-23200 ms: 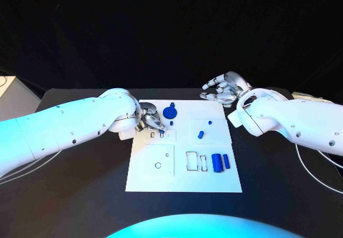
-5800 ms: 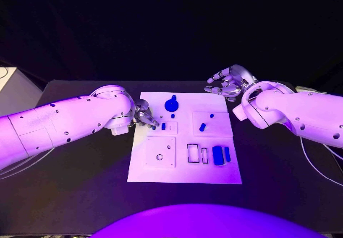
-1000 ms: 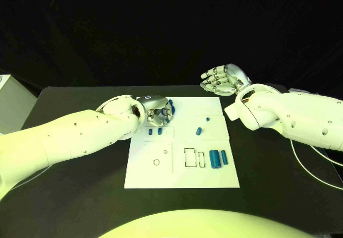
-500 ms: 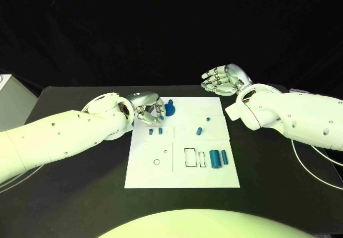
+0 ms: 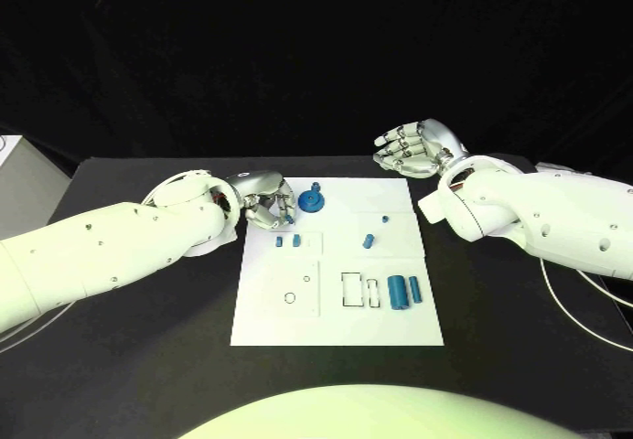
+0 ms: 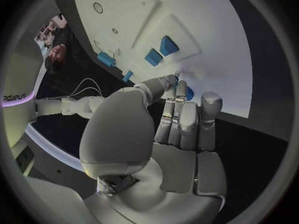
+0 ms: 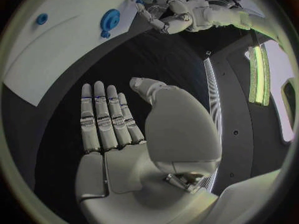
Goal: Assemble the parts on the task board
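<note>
The white task board (image 5: pixel 337 315) lies in the middle of the table. A round blue knob-like part (image 5: pixel 311 201) stands near its far left corner. Two small blue parts (image 5: pixel 286 241) sit side by side below it, and another small one (image 5: pixel 368 241) lies further right with a tiny one (image 5: pixel 384 219) beyond. Two blue cylinders (image 5: pixel 405 293) lie at the right. My left hand (image 5: pixel 268 203) hovers just left of the knob, fingers loosely bent and holding a small blue part; at its fingertips (image 6: pixel 177 87) a bit of blue shows. My right hand (image 5: pixel 415 146) is raised past the board's far right corner, part open and fingers loosely curled.
The board has a square plate with two holes (image 5: pixel 297 288) and rectangular slots (image 5: pixel 359 291) near its middle. Black table (image 5: pixel 132 347) surrounds the board on all sides. My white forearms lie along both sides of the board.
My left hand has drawn back to the left from over the round knob, which now stands uncovered. The right hand has stayed in place.
</note>
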Robot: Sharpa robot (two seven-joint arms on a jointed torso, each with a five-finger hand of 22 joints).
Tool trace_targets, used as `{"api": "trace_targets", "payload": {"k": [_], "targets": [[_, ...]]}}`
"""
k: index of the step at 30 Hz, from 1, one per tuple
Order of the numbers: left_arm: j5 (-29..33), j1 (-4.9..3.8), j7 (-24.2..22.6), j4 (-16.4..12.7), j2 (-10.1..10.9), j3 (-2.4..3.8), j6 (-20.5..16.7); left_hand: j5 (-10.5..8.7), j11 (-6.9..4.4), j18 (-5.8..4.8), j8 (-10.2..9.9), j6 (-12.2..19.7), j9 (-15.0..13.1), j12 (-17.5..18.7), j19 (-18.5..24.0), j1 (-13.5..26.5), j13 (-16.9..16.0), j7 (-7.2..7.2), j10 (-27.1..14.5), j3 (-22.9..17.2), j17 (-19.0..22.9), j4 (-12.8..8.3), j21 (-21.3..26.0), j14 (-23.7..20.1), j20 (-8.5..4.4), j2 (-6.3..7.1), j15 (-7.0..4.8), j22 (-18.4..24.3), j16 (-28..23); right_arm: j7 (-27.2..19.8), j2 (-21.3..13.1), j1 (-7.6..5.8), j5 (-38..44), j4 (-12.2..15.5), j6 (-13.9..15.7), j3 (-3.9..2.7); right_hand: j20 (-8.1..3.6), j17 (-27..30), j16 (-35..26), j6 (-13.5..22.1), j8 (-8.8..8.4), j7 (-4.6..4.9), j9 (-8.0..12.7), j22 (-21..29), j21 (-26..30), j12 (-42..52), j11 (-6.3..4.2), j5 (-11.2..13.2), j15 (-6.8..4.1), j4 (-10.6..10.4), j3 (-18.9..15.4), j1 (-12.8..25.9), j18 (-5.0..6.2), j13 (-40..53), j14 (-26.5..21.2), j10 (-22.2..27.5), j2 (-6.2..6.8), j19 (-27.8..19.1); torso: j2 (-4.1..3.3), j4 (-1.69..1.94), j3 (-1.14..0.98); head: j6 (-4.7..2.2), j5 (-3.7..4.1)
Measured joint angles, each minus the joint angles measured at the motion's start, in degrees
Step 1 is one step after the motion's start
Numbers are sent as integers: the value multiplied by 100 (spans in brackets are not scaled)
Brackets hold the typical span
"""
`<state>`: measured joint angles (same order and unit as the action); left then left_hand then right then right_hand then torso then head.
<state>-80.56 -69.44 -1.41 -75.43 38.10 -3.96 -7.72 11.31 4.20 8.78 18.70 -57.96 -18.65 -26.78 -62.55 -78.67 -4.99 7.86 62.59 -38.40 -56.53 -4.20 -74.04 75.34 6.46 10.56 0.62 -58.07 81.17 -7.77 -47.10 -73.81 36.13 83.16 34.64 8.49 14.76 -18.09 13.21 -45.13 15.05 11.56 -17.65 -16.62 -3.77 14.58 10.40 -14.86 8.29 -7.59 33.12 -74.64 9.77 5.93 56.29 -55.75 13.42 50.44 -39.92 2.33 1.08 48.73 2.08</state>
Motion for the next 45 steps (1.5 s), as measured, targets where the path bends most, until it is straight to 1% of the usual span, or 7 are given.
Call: {"api": "trace_targets", "payload": {"k": [10,25,38,40,41,43,45], "targets": [[-51,1,88,95,-56,0,82,0,1,0,-8,1,-3,0,0,22,0,0,0,15,0,-15,0,0,0,-22,0,1,0,0,0,3,0,0,-6,0,0,9,0,0,0,0,6,15,0,-23,0,0,0,16,-16,0,0,-11,0,0,0,0,-1,-7,-9,16,-7],[-92,1,128,170,-184,-15,140,0,1,0,-23,-13,1,23,0,22,2,14,-1,31,-1,0,0,0,0,-22,0,2,0,0,0,3,0,4,-8,0,0,15,0,0,0,0,5,23,0,-22,0,0,0,16,-16,0,0,-17,0,0,0,0,1,-7,-9,27,-2],[-117,-4,155,245,-273,-40,189,-1,2,0,-42,-13,11,21,1,22,-2,14,-1,31,-11,0,0,0,0,-21,0,-11,-1,0,2,3,0,6,-10,0,0,14,0,0,0,0,5,22,0,-22,0,0,0,16,-16,-1,0,-17,0,0,0,0,3,-3,-2,37,10],[-125,-7,162,258,-291,-43,205,-1,20,0,-42,-13,9,21,1,23,-2,14,21,31,-23,0,0,0,0,-21,0,-22,-1,0,3,3,0,6,-10,0,0,14,0,0,0,0,5,22,0,-22,0,0,0,16,-16,-1,0,-17,0,0,0,0,3,-3,-2,38,10],[-129,-8,167,263,-297,-44,213,-1,9,-6,-42,-13,3,42,-13,23,-3,14,33,32,-38,2,0,0,14,-21,0,-32,-1,0,3,3,0,6,-11,0,0,14,0,0,0,0,5,22,0,-22,0,0,0,16,-16,0,0,-16,0,0,0,0,3,-3,-2,41,7],[-139,-14,179,276,-308,-44,236,-1,-19,-90,-42,-29,-4,49,-21,30,-10,3,63,62,-62,1,0,21,21,-14,-21,-48,24,0,3,3,0,6,-11,0,0,14,0,0,0,0,5,22,0,-22,0,0,0,16,-16,0,0,-16,0,0,0,0,3,-5,-2,42,7],[-149,-19,192,285,-318,-44,260,-1,-29,-90,-44,-72,-6,49,-21,37,-31,-8,73,71,-68,-8,0,21,21,-7,-21,-50,26,0,3,3,0,6,-12,0,0,14,0,0,0,0,5,22,0,-22,0,0,0,16,-16,0,0,-16,0,0,0,0,3,-5,-2,46,7]]}}
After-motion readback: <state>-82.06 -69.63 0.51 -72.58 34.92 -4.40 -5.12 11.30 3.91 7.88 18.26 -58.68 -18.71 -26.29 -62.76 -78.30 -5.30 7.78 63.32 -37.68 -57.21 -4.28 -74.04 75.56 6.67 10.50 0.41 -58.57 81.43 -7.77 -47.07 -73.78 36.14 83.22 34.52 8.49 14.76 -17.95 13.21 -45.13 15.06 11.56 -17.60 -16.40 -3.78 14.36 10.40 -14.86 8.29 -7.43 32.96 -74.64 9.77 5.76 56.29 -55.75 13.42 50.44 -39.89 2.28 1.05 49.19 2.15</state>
